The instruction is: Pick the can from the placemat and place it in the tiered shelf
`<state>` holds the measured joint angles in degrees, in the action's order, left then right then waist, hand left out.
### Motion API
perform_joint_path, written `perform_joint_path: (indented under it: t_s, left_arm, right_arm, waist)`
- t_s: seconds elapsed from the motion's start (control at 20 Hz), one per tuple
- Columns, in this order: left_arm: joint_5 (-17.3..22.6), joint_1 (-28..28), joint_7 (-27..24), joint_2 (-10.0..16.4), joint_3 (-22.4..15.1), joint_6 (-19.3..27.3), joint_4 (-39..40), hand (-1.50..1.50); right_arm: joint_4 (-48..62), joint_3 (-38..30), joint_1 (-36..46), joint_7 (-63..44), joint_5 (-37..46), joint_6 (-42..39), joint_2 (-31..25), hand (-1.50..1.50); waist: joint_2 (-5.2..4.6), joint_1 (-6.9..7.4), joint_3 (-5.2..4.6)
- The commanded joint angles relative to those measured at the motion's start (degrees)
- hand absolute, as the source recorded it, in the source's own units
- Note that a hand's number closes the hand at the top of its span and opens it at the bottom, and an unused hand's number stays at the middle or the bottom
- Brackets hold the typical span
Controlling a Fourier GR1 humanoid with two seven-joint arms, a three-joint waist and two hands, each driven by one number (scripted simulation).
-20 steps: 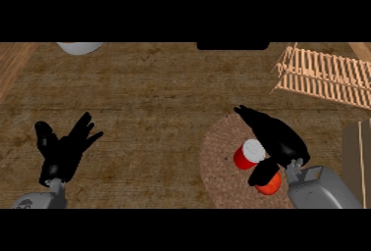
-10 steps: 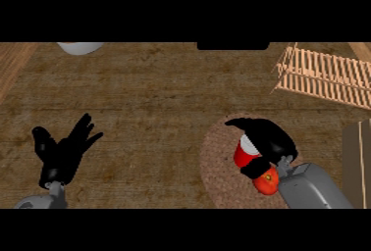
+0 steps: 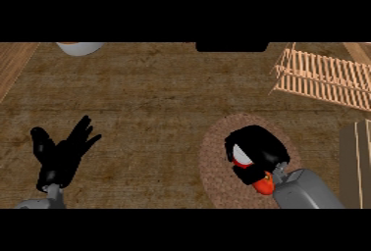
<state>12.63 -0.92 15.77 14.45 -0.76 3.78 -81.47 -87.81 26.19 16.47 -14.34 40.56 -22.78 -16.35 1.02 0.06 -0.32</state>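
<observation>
A red and white can point(image 3: 246, 158) lies on the round woven placemat point(image 3: 217, 162) at the lower right. My right hand point(image 3: 261, 144) is curled over it, fingers and thumb wrapped round the can, so only a white patch and a red end point(image 3: 265, 184) show. The wooden tiered shelf point(image 3: 322, 76) stands at the upper right, well apart from the hand. My left hand point(image 3: 64, 152) rests open at the lower left, fingers up.
A white bowl-like object point(image 3: 78, 47) sits at the top left edge. A dark object point(image 3: 230, 46) lies at the top middle. A wooden strip point(image 3: 357, 162) runs along the right edge beside the placemat.
My right hand has lowered over the can and its fingers have curled round it, hiding most of it. The left hand has barely moved.
</observation>
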Motion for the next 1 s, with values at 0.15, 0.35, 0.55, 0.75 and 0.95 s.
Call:
perform_joint_path:
  t_s: [0.15, 0.35, 0.55, 0.75, 0.95]
  left_arm:
    - [-0.19, -3.64, 2.03, 1.38, 1.97, -1.47, 4.23, 0.0]
    - [-0.54, -0.36, -0.56, -0.34, 1.3, -0.7, 3.9, 0.0]
    - [-1.18, -2.36, 0.09, -0.61, 2.11, 0.7, 4.84, 0.0]
    - [0.16, 0.48, 1.28, 0.44, 2.38, -1.51, 2.96, 0.0]
    - [-0.7, -1.41, 0.44, -0.05, 2.36, -0.99, 4.24, 0.0]
  right_arm:
    - [-1.61, -4.66, -5.43, 0.08, -0.51, 3.98, 1.51, 1.5]
    - [-0.53, -17.18, -5.62, -8.45, -4.0, 5.59, -0.37, 1.5]
    - [-13.56, -20.86, -6.82, -11.36, -6.04, 7.94, 0.47, 1.5]
    - [-26.0, -23.96, -5.14, -18.2, -5.39, 7.83, -0.14, 1.5]
    - [-34.53, -28.27, 2.08, -28.78, -4.81, 5.15, -1.21, 1.5]
  waist:
    - [-1.06, -0.36, 0.33]
    - [-1.17, -1.05, 0.3]
    - [-0.77, -1.56, 0.28]
    - [-0.61, -1.23, 0.26]
    - [-0.75, -1.07, 0.21]
